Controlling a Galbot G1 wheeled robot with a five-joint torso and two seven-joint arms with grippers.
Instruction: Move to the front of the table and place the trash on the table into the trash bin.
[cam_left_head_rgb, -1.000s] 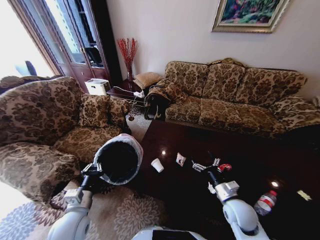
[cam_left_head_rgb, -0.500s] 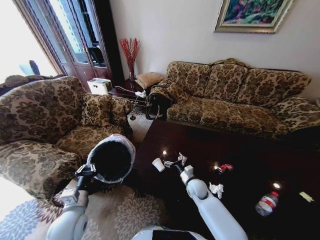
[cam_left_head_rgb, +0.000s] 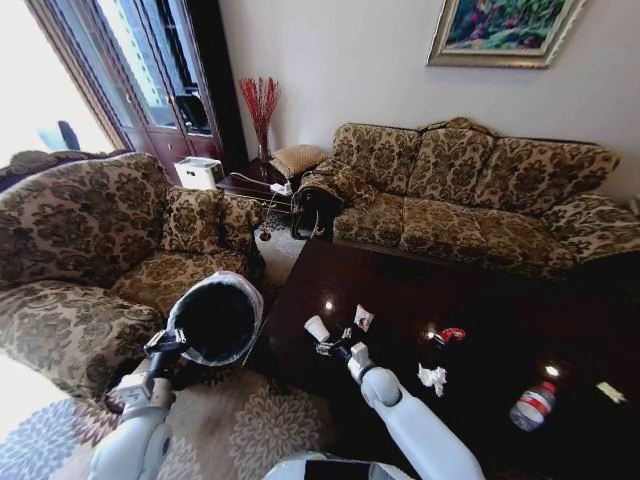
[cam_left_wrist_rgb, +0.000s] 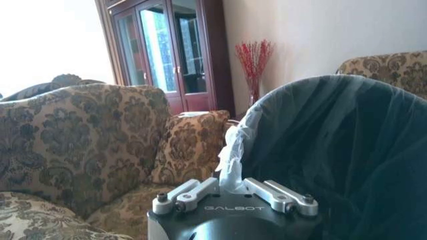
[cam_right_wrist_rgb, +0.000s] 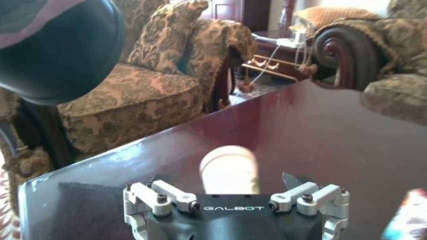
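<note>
Left gripper clamped on the bag-lined rim of the trash bin, holding it tilted, mouth toward the robot, off the worktop's near-left corner, in front of the armchair. Right gripper spread wide just behind the white paper cup, not touching. Farther along the dark top: 2 wrappers, crushed red can, paper wad, plastic bottle.
</note>
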